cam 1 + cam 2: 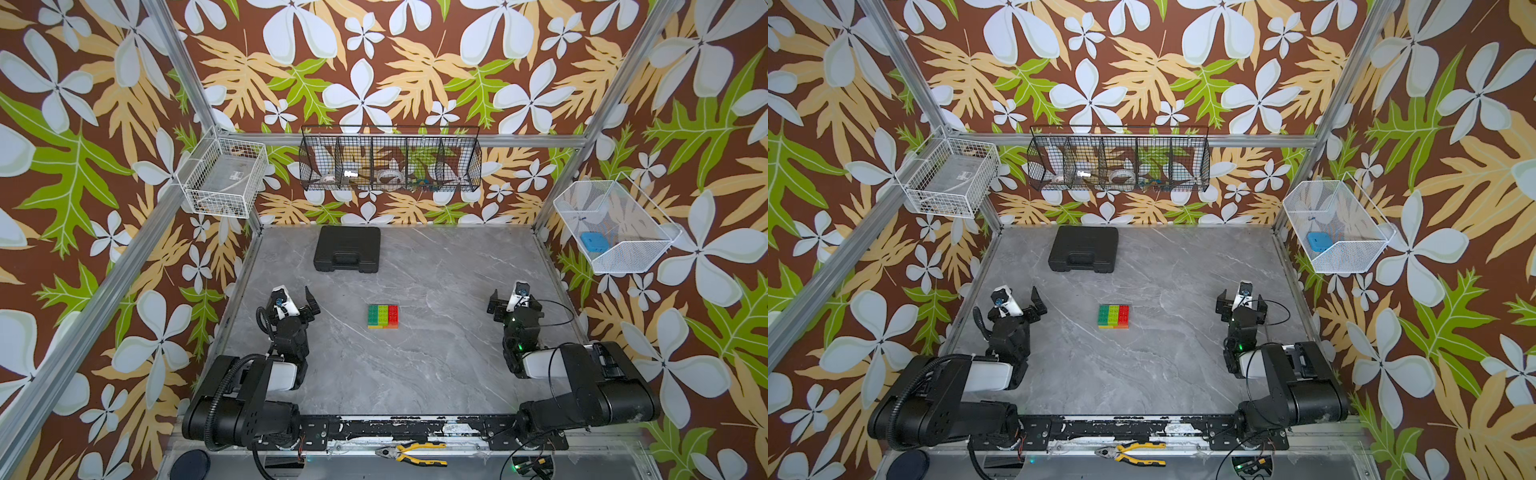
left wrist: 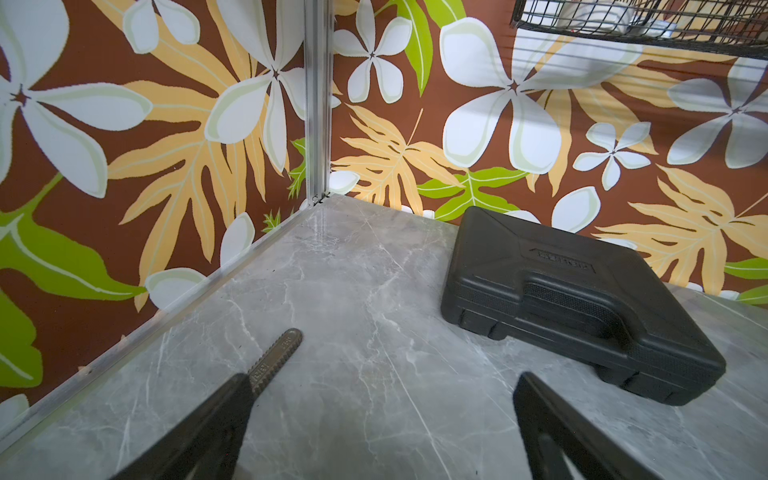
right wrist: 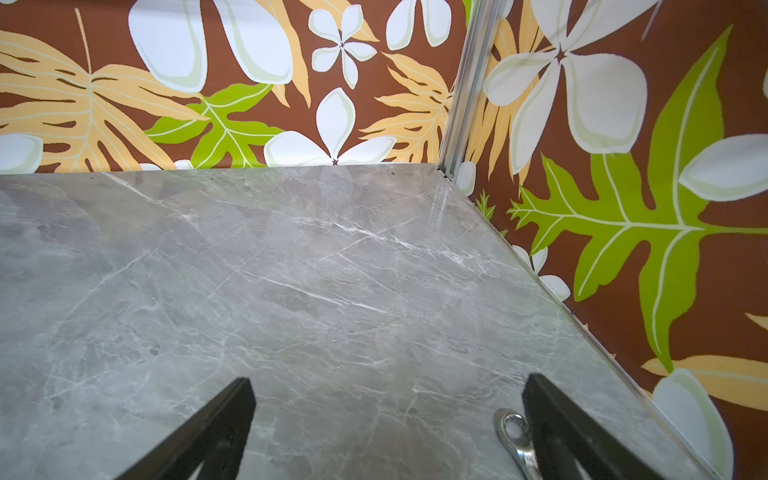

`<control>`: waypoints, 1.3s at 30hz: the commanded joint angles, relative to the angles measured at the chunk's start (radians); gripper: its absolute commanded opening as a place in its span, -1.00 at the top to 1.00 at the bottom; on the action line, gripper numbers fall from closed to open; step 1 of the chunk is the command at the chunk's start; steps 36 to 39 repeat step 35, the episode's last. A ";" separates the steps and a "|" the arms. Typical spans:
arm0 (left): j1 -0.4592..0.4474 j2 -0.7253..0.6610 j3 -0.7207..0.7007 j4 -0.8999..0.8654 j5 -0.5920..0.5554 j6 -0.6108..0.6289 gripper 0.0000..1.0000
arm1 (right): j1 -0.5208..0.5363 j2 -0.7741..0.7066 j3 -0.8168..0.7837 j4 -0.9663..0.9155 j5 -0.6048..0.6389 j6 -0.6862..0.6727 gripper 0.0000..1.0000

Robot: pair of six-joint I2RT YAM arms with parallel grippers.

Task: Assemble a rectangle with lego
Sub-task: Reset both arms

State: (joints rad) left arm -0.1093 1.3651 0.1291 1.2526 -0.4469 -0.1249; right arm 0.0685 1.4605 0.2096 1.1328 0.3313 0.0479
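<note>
The rectangle of bricks sits in the middle of the gray desk, between both arms. The left claw and right claw are wide open, holding nothing.

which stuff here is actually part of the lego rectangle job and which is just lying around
Part of the job:
- lego rectangle, already joined: dark green, lime green and red on top, yellow and orange beneath

Just lying about:
- black case
- pliers
- black wire basket on the back wall
- wrench near the right arm
</note>
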 commanded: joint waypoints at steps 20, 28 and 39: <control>0.000 0.005 0.009 0.028 0.028 0.021 -1.00 | 0.001 -0.002 0.002 0.024 -0.002 -0.002 -0.98; 0.000 0.005 0.009 0.028 0.032 0.023 -1.00 | 0.000 -0.002 0.002 0.024 -0.002 -0.002 -0.98; -0.010 0.003 0.000 0.043 0.047 0.037 -1.00 | 0.001 -0.002 0.002 0.024 -0.002 -0.002 -0.99</control>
